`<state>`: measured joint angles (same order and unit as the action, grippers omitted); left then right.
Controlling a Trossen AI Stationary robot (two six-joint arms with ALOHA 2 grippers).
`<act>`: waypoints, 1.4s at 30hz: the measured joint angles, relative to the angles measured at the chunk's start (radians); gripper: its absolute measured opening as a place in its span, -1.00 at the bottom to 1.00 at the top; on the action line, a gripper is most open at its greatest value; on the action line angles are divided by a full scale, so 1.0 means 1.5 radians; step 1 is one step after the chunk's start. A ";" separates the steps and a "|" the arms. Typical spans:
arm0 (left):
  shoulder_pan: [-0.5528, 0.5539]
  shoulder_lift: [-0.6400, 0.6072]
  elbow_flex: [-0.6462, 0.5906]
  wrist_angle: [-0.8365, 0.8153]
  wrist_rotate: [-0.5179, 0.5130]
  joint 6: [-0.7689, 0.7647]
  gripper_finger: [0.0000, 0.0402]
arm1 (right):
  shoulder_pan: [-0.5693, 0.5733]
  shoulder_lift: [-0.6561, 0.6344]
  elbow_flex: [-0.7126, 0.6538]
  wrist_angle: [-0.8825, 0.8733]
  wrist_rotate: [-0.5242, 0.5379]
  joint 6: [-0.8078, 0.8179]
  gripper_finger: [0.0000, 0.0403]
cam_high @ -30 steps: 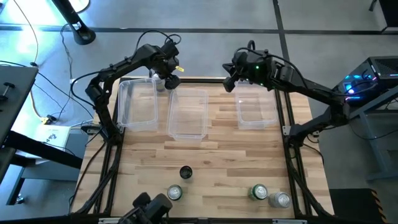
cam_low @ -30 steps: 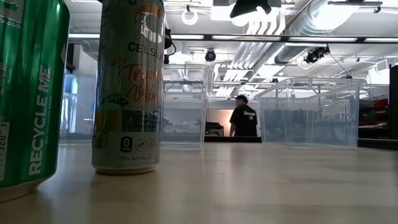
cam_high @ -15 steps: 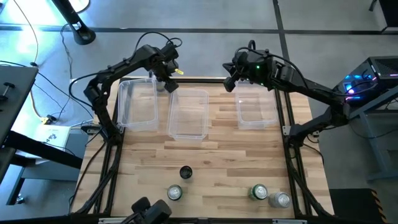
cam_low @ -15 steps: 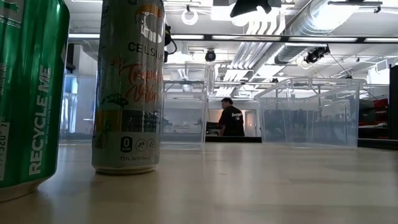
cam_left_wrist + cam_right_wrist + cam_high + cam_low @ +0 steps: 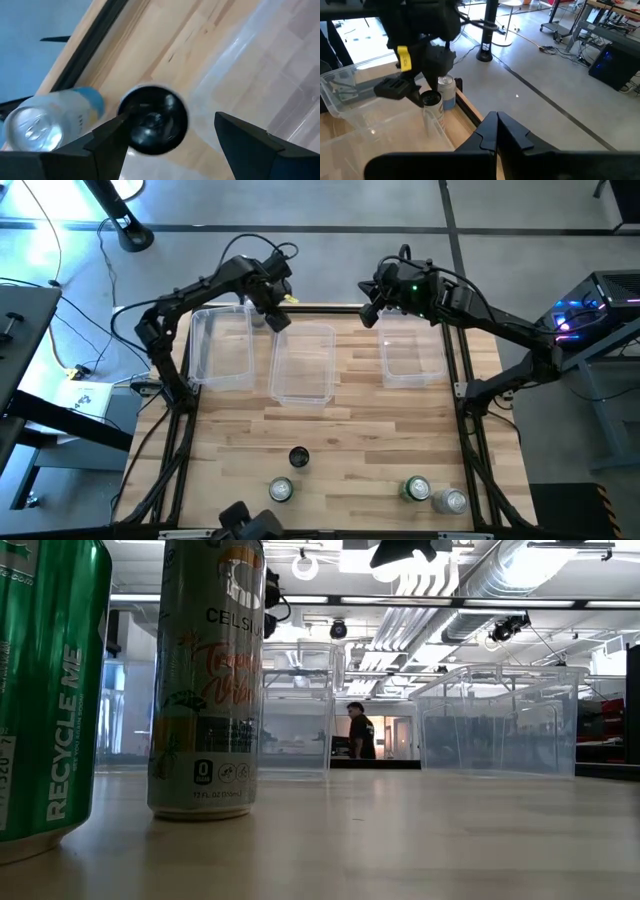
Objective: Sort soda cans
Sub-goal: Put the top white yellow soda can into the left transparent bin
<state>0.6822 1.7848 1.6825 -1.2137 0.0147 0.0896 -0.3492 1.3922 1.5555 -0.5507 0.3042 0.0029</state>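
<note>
Left gripper [image 5: 272, 312] at far edge, fingers spread over black can [image 5: 152, 119], grip uncertain; silver can [image 5: 47, 120] beside it. Right gripper [image 5: 371, 308] closed, empty.

Two dark jointed arms, black cabling

Left arm [image 5: 190, 288]: matte black links w/ loose black cables looping over wrist, yellow tag near left end effector [image 5: 274, 318]. Right arm [image 5: 480, 310]: same black build, green status light by wrist; right end effector [image 5: 496, 131] fingers black, angular, pressed together.
</note>
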 joint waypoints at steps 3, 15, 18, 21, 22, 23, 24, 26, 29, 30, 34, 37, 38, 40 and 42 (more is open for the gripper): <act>-0.003 0.001 0.000 0.005 -0.030 -0.010 0.39 | 0.000 0.000 0.000 0.000 0.000 0.000 -1.00; -0.002 0.001 0.000 -0.011 -0.060 -0.010 0.39 | 0.000 0.000 0.000 0.000 0.000 0.000 -1.00; 0.000 0.001 -0.001 -0.012 -0.040 -0.010 0.39 | 0.000 0.000 0.000 0.000 0.000 0.000 -1.00; 0.000 0.001 -0.001 -0.011 -0.037 -0.009 0.39 | 0.000 0.000 0.000 0.000 0.000 0.000 -1.00; 0.000 0.001 -0.001 -0.010 -0.041 -0.010 0.39 | 0.000 0.000 0.000 0.000 0.000 0.000 -1.00; 0.000 0.001 -0.001 -0.009 -0.048 -0.017 0.39 | 0.000 0.000 0.000 0.000 0.000 0.000 -1.00; 0.000 0.001 -0.001 -0.009 -0.051 -0.025 0.39 | 0.000 0.000 0.000 0.000 0.000 0.000 -1.00; 0.000 0.001 -0.001 -0.010 -0.052 -0.041 0.39 | 0.000 0.000 0.000 0.000 0.000 0.000 -1.00; 0.000 0.001 -0.001 -0.022 -0.053 -0.061 0.39 | 0.000 0.000 0.000 0.000 0.000 0.000 -1.00; 0.000 0.001 -0.001 -0.021 -0.053 -0.062 0.39 | 0.000 0.000 0.000 0.000 0.000 0.000 -1.00; 0.000 0.001 -0.001 -0.006 -0.054 -0.037 0.39 | 0.000 0.000 0.000 0.000 0.000 0.000 -1.00; 0.000 0.001 -0.001 -0.010 -0.054 -0.033 0.39 | 0.000 0.000 0.000 0.000 0.000 0.000 -1.00; 0.000 0.001 -0.001 -0.011 -0.054 -0.022 0.39 | 0.000 0.000 0.000 0.000 0.000 0.000 -1.00; 0.000 0.001 -0.001 -0.017 -0.053 -0.007 0.41 | 0.000 0.000 0.000 0.000 0.000 0.000 -1.00; 0.000 0.001 -0.001 -0.020 -0.052 0.002 0.46 | 0.000 0.000 0.000 0.000 0.000 0.000 -1.00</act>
<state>0.6819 1.7866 1.6817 -1.2440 -0.0637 0.0920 -0.3492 1.3922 1.5555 -0.5507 0.3039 0.0032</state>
